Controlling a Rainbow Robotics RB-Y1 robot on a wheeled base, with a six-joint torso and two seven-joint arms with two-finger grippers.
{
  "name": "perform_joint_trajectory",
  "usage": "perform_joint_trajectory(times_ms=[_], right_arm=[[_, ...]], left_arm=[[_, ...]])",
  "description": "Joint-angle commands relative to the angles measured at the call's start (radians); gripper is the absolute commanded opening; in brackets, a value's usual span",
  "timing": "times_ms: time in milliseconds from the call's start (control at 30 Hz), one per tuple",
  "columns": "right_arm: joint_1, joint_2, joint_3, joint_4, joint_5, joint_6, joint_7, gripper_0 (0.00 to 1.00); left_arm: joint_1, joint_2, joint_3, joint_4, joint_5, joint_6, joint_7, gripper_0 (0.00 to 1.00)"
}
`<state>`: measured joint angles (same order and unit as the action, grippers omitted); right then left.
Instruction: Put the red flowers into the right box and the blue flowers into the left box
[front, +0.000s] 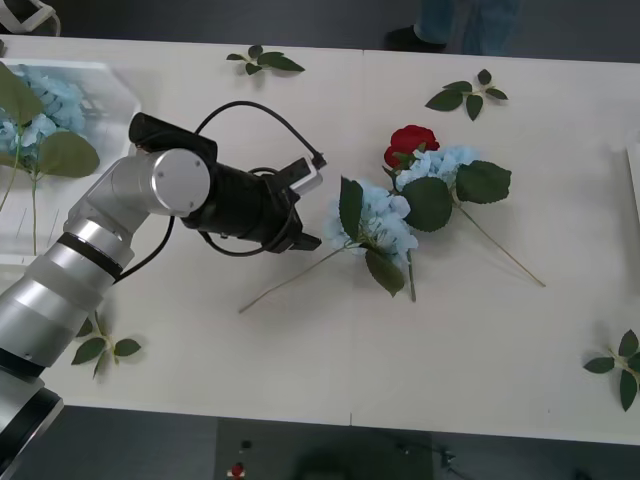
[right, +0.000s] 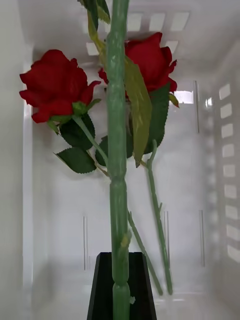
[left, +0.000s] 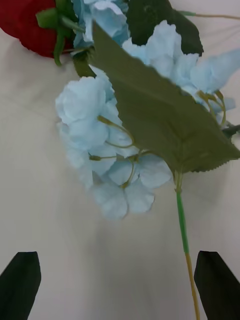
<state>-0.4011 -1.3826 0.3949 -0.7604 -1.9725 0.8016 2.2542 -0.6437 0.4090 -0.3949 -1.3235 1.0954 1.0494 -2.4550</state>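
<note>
My left gripper (front: 312, 208) hovers open over the table, just left of a blue flower (front: 385, 220) lying on its side. In the left wrist view its black fingertips (left: 20, 285) stand wide apart short of the pale-blue bloom (left: 100, 130) and its stem (left: 183, 230). A second blue flower (front: 442, 165) and a red flower (front: 410, 143) lie just beyond. The left box (front: 120, 85) at the far left holds blue flowers (front: 45, 100). My right gripper (right: 119, 287) is shut on a green rose stem (right: 118, 150) above the right box (right: 220, 150), where two red flowers (right: 57, 85) lie.
Flowerless leaf sprigs lie at the table's far edge (front: 265, 60) (front: 468, 95), near the front left (front: 100, 345) and at the front right (front: 620, 365). A thin pale edge of the right box (front: 635, 170) shows at the table's right side.
</note>
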Motion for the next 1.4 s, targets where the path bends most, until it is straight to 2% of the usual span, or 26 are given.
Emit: perform_joint_trajectory(times_ms=[33,200,267,300,333,367,400,700,833,933,1167,1200,1267,1400], right_arm=[[0.005,-0.045,-0.021,0.015,0.003,-0.005,-0.005,0.0],[0.004,-0.042,-0.021,0.015,0.003,-0.01,-0.005,0.01],[0.004,-0.041,-0.021,0.009,0.001,-0.018,-0.007,0.3],[0.004,-0.039,-0.021,0.004,0.001,-0.025,-0.01,0.61],[0.004,-0.038,-0.021,0.001,0.001,-0.033,-0.01,0.85],[0.004,-0.036,-0.021,0.0,0.0,-0.036,-0.01,0.95],[0.004,-0.036,-0.021,-0.002,0.0,-0.039,-0.008,1.0],[0.004,-0.032,-0.021,-0.027,-0.011,-0.045,-0.002,1.0],[0.004,-0.029,-0.021,-0.077,-0.085,-0.038,0.007,1.0],[0.004,-0.019,-0.027,-0.123,-0.186,-0.015,0.021,1.0],[0.005,0.106,-0.136,-0.204,-0.359,0.128,0.205,1.0],[0.005,0.119,-0.146,-0.212,-0.367,0.14,0.223,1.0],[0.005,0.166,-0.188,-0.244,-0.379,0.186,0.297,1.0],[0.005,0.208,-0.222,-0.277,-0.384,0.238,0.375,1.0]], left_arm=[[-0.01,0.001,0.014,-0.023,-0.04,0.032,0.022,0.9],[-0.008,-0.022,0.014,-0.022,-0.08,0.047,0.025,0.89],[-0.008,-0.033,0.014,-0.02,-0.091,0.052,0.025,0.89],[-0.007,-0.044,0.014,-0.02,-0.098,0.053,0.027,0.89],[-0.002,-0.052,0.014,-0.02,-0.104,0.053,0.027,0.89],[-0.001,-0.056,0.014,-0.02,-0.104,0.053,0.027,0.89],[0.007,-0.064,0.014,-0.02,-0.104,0.052,0.027,0.89],[0.071,-0.113,0.013,-0.043,-0.118,0.047,0.013,0.87],[0.104,-0.114,0.001,-0.079,-0.146,0.046,0.013,0.86],[0.105,-0.116,-0.016,-0.08,-0.163,0.035,0.014,0.76],[0.104,-0.125,-0.045,-0.08,-0.218,-0.002,0.03,0.72],[0.104,-0.13,-0.045,-0.08,-0.227,-0.002,0.031,0.7],[0.102,-0.142,-0.045,-0.08,-0.267,-0.002,0.037,0.6],[0.101,-0.159,-0.045,-0.08,-0.304,-0.002,0.051,0.5]])
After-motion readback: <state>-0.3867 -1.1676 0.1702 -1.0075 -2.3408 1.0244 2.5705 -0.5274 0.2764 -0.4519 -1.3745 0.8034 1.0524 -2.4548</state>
